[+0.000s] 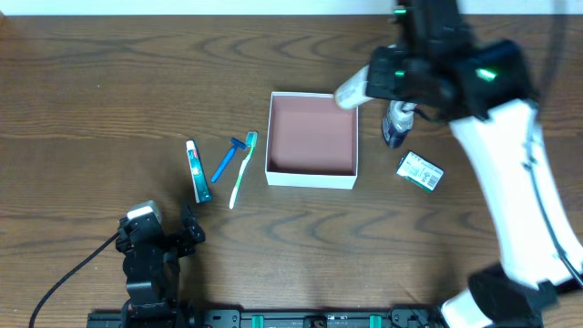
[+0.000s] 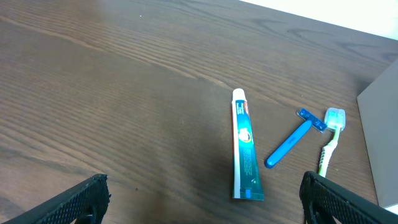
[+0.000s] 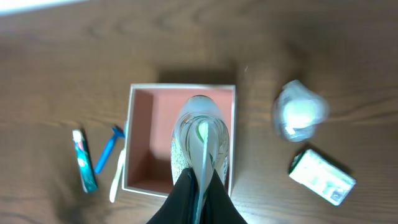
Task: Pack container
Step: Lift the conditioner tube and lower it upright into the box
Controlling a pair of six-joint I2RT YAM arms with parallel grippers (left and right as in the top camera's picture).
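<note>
robot lab bench, not a home: bare wood-grain table (image 1: 82, 82); black mounting rail (image 1: 301, 320) and loose cable (image 1: 77, 269) behind left gripper (image 1: 189, 228); toothpaste (image 1: 198, 173), razor (image 1: 225, 160) loose ahead of it.

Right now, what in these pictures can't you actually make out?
Packet print: too small overhead, blurred in the right wrist view.
Small bottle: top hidden overhead by the right arm.
Container: cut off by the left wrist view's edge.
Pale item in the right gripper: blurred, kind unclear.
</note>
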